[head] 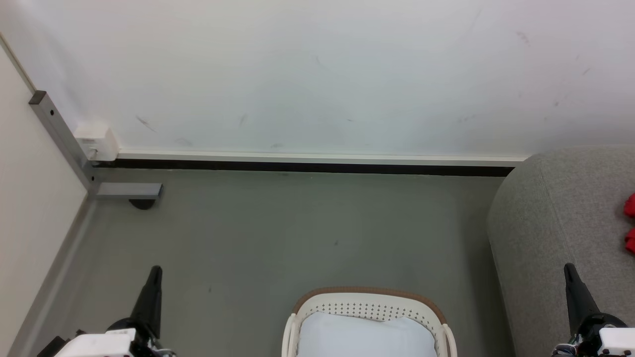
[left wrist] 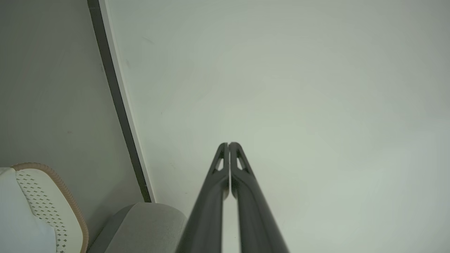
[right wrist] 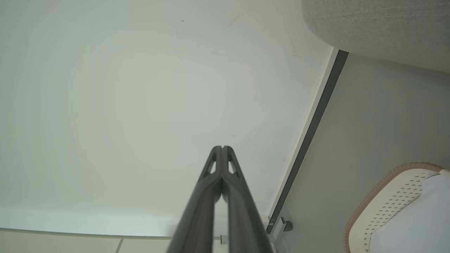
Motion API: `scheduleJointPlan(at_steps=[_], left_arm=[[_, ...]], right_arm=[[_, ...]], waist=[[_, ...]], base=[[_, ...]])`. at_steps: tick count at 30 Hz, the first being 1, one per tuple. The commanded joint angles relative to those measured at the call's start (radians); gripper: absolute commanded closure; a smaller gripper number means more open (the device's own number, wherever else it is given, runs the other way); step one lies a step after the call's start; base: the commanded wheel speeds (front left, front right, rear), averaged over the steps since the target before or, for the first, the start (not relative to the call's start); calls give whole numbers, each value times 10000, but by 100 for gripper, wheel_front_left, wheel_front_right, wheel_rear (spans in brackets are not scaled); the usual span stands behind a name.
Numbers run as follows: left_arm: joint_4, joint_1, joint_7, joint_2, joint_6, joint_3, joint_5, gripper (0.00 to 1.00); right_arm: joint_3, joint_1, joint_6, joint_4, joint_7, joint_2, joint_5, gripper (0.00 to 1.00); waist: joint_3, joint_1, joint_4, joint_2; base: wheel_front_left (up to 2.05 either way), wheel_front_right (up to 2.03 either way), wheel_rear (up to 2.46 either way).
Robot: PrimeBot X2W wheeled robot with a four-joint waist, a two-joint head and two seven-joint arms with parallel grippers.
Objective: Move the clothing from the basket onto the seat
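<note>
The cream basket (head: pixel 369 291) with its brown rim band stands on the floor at the bottom centre; inside it I see a pale whitish surface (head: pixel 364 337) and nothing red. The grey seat (head: pixel 555 213) fills the right side, and two bits of red clothing (head: pixel 630 206) lie on it at the frame's right edge. My left gripper (head: pixel 156 271) is shut and empty, left of the basket. My right gripper (head: pixel 569 268) is shut and empty in front of the seat. The wrist views show the left gripper (left wrist: pixel 229 144) and right gripper (right wrist: pixel 222 147) with fingers pressed together, plus the basket (left wrist: pixel 68 198) (right wrist: pixel 372 195) and seat (left wrist: pixel 147 225) (right wrist: pixel 379 28).
A white wall (head: pixel 317 74) with a dark baseboard (head: pixel 307 167) runs across ahead. At the left a grey metal post and foot bracket (head: pixel 129 190) meet a panel, with a small white box (head: pixel 95 140) on the wall. Grey floor (head: pixel 297 233) lies between wall and basket.
</note>
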Motion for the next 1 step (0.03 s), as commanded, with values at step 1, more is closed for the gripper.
scheduleJointPlan(at_steps=[1], left_arm=[[-33,-82,39,73,-42,19,-127,100]], right_arm=[[-46,-124,-21,24,7,12,-72,100]], waist=[[0,-1,0,0]], base=[[0,0,0]])
